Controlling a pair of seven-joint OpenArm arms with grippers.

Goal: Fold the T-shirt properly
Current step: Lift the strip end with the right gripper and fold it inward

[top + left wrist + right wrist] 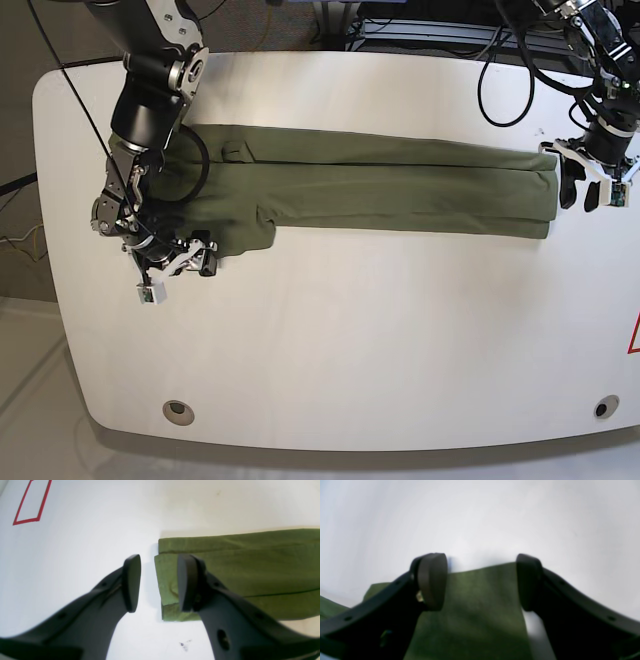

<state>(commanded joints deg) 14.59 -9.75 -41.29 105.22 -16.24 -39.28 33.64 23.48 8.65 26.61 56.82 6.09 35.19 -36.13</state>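
The olive-green T-shirt [380, 185] lies flat on the white table [350, 330], folded lengthwise into a long strip running left to right. My left gripper [578, 192] is open at the strip's right end. In the left wrist view [159, 582] it straddles that layered end edge [237, 575]: one finger is over the cloth, the other over bare table. My right gripper [190, 262] is open at the shirt's wider lower left part. In the right wrist view [480, 582] a flap of green cloth [475, 620] lies below and between the fingers. The collar and label are hidden.
A red tape outline [26, 521] is on the table beyond the shirt's right end, and part of it shows at the base view's right edge [634, 335]. Cables [500, 90] hang at the back right. Two round holes [178, 410] [600, 407] sit near the front edge.
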